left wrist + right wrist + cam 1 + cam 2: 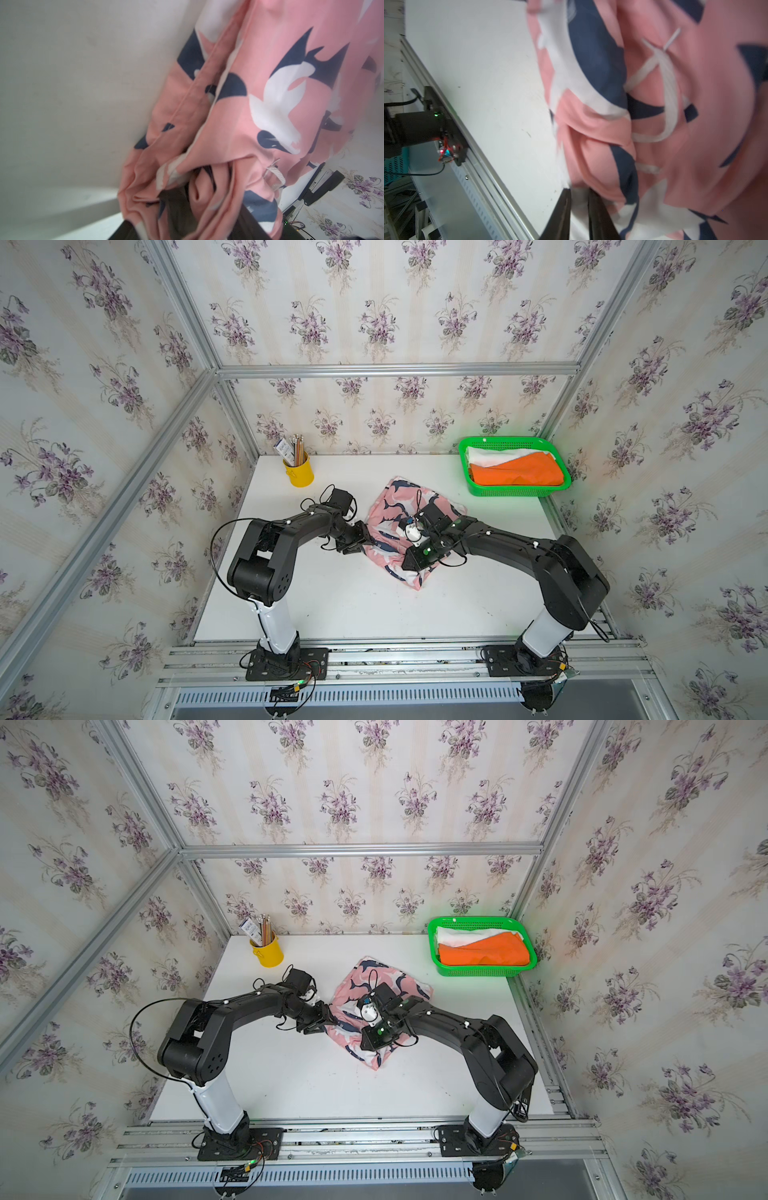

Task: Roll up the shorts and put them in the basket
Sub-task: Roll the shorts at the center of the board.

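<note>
Pink whale-print shorts (pixel 409 506) lie crumpled on the tabletop (pixel 332 605): my left claw (pixel 365 542) grips their left edge, my right claw (pixel 579 193) pinches their near hem.

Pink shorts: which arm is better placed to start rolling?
Probably right: the right gripper pinches the near edge of the pink shorts, where a roll could start; the left gripper grips their side.
</note>
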Motion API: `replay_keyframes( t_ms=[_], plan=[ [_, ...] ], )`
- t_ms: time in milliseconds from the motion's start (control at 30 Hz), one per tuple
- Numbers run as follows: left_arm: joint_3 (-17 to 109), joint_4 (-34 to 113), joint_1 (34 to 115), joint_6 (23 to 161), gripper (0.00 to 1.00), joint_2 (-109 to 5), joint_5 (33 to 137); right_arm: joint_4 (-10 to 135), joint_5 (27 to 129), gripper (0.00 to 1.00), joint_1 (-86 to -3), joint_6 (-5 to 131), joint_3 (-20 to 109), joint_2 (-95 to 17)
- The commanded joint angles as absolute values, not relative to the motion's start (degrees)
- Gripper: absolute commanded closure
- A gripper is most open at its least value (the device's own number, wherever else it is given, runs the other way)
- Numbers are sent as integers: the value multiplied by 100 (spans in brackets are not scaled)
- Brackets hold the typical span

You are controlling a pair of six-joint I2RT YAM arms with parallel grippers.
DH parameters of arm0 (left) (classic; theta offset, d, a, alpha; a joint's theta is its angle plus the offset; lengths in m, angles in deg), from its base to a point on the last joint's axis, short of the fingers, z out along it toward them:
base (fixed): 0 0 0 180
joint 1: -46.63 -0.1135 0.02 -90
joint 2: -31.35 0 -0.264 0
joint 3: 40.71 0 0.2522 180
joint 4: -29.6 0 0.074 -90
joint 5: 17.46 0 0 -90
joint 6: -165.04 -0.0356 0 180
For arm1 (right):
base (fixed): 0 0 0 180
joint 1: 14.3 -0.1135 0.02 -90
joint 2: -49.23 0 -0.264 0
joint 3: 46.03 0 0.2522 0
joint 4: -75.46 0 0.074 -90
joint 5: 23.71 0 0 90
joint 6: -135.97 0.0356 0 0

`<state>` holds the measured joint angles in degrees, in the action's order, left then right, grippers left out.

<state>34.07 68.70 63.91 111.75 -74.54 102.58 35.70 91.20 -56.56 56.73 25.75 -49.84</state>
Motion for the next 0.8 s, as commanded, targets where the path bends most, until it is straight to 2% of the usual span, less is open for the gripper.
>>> replay_keyframes(
  t_ms=[0,67,100,267,467,667,767],
  plan=[
    [3308,7385,6368,11037,44,-7569,9538,3766,8663,82,-5674,5861,2305,-5169],
    [3336,7441,6359,10997,43,-7546,9565,3642,8186,82,-5774,5858,2361,-5095],
    [3349,7468,6359,10979,43,-7537,9555,3586,7966,79,-5864,5835,2426,-4985],
    [3464,7596,6349,10885,43,-7587,9574,3289,6572,55,-6683,5449,2977,-4492],
    [3456,7596,6349,10872,43,-7605,9604,3428,4899,34,-7749,4549,3263,-4833],
    [3510,7636,6350,10850,42,-7609,9643,3714,3658,26,-8073,3943,3317,-5700],
    [3524,7646,6345,10809,42,-7623,9670,4009,3116,25,-8069,3750,3228,-5983]
  ],
)
